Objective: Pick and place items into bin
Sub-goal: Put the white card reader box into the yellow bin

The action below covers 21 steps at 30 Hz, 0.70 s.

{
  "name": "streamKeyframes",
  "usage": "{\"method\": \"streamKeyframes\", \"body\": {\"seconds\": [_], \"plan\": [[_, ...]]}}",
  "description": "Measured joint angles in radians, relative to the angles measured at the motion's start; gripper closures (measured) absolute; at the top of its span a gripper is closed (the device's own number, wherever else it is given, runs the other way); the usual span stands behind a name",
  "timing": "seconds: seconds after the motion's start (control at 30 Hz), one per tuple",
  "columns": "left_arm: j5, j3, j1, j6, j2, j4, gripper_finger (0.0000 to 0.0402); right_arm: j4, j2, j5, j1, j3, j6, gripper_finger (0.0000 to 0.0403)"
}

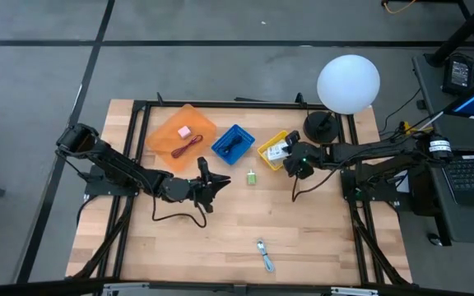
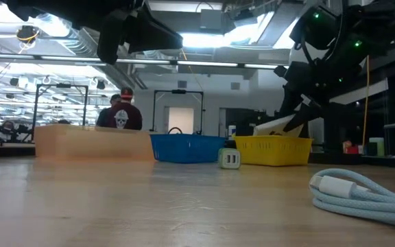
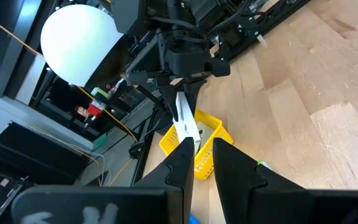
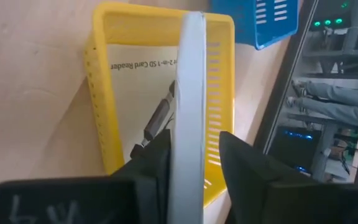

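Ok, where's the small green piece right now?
High view: the small green piece sits on the wooden table, just below the gap between blue bin and yellow bin.

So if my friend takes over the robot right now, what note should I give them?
Right hand: open around the upright card, just above the yellow bin.
Left hand: mid-table, open a crack, empty.
Done: packet in yellow bin; pink block and red cord in orange bin; cable in blue bin.
Left: card not yet lying in the bin; green piece and light-blue cable lie on the table.
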Motion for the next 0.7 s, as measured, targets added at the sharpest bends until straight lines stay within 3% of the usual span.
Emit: {"method": "streamKeyframes", "body": {"seconds": [0.13,0.37,0.7], "plan": [[0.000,0.000,0.000,0.000,0.000,0.000,0.0348,-0.001,0.000,0.015,0.000,0.000,-0.001,0.0273],[0.000,0.000,0.000,0.000,0.000,0.000,0.0348,-0.018,0.000,0.155,0.000,0.000,0.000,0.0252],[0.000,0.000,0.000,0.000,0.000,0.000,0.0348,-0.039,0.000,0.170,0.001,0.017,0.025,0.0249]]}}
